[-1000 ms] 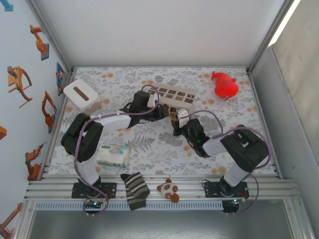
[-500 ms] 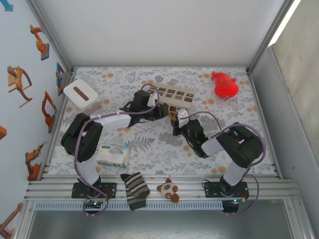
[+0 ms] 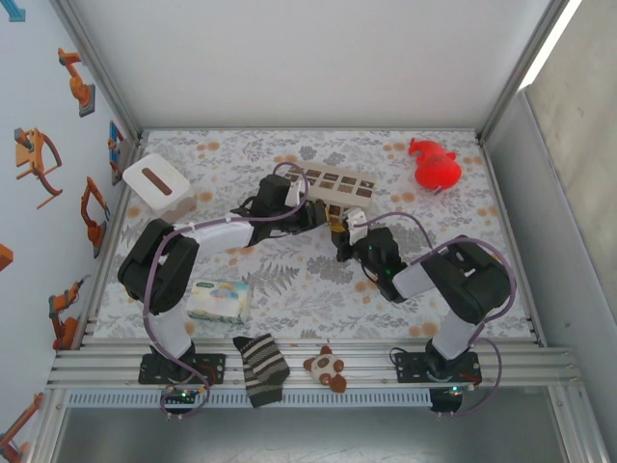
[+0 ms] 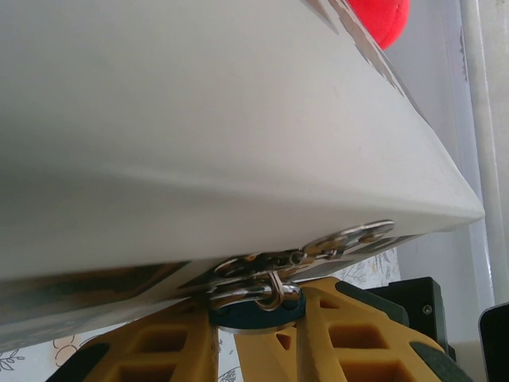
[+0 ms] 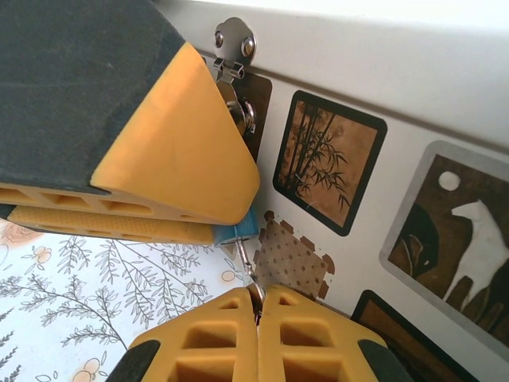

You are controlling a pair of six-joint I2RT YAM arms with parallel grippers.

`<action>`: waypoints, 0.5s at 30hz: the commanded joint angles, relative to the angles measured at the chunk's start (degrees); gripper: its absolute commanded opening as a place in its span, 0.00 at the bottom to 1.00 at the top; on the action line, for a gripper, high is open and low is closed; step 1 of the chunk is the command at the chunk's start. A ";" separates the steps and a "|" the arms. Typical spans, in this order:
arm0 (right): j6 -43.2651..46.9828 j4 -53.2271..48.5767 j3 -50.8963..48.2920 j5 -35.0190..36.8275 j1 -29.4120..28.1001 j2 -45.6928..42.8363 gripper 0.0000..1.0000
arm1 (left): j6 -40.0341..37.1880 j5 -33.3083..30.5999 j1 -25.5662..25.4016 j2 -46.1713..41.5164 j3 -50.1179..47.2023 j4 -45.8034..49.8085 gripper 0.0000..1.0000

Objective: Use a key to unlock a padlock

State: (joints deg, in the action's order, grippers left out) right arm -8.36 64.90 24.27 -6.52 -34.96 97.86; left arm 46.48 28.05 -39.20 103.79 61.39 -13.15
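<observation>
The padlock (image 4: 254, 312), a small blue block, hangs by its steel shackle (image 4: 274, 293) from the hasp on the cream box with brown squares (image 3: 337, 183). My left gripper (image 4: 256, 318) is shut on the padlock, its yellow fingers on both sides of the body. In the right wrist view the padlock (image 5: 241, 229) peeks out under the left gripper's fingers (image 5: 159, 159). A thin metal key (image 5: 248, 259) runs from the padlock's underside down into my right gripper (image 5: 258, 306), which is shut on it. From above, the left gripper (image 3: 326, 218) and right gripper (image 3: 339, 234) meet at the box's near edge.
A red toy (image 3: 436, 164) lies at the back right and a white box (image 3: 154, 179) at the back left. A tissue pack (image 3: 218, 300) sits near the left arm. A striped sock (image 3: 261, 369) and a small stuffed toy (image 3: 327, 367) rest on the front rail.
The right arm's elbow and forearm have shifted slightly while its gripper stays at the padlock. The left arm has not moved.
</observation>
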 commanded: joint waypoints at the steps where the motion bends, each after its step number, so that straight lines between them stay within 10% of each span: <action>1: -1.22 8.14 4.57 -6.57 -0.24 -1.88 0.00 | -0.27 4.20 -2.15 -1.79 1.41 -0.90 0.26; 15: -2.12 3.71 6.73 -11.58 1.34 -4.42 0.00 | -0.43 3.93 -2.28 -0.33 0.75 -1.20 0.25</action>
State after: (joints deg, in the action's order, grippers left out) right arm -10.72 60.84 26.48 -12.08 -32.75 97.14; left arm 46.48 26.94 -39.20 103.79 61.39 -13.91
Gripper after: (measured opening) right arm 0.048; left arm 0.251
